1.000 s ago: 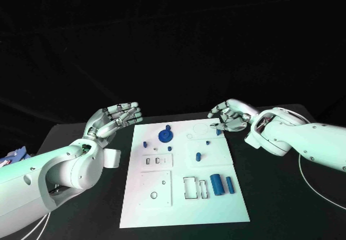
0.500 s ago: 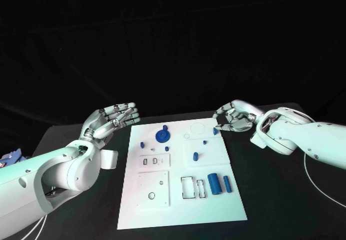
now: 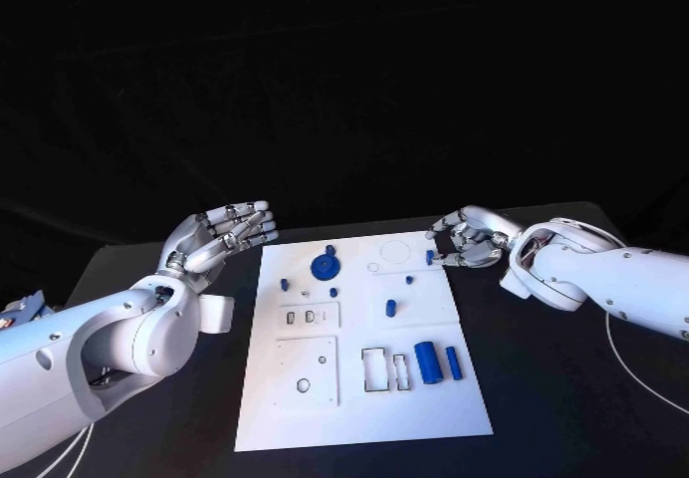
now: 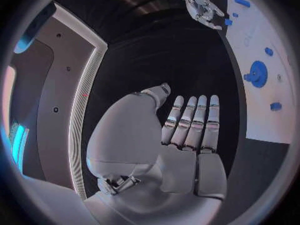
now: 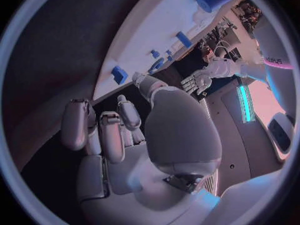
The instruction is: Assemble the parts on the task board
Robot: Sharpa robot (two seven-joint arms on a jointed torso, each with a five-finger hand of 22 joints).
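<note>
Left hand [image 3: 223,234] flat, fingers straight, empty, beside task board [image 3: 359,398]; right hand [image 3: 462,237] curled, empty, at board's far corner.

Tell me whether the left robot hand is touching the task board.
Apart. In the head view the left robot hand is raised, fingers close together, with black table between it and the task board edge; the left wrist view agrees.

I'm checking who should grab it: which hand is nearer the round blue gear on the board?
Left. The left hand hovers off the board's left edge, fairly near the gear; the right hand is beyond the board's far right corner.
</note>
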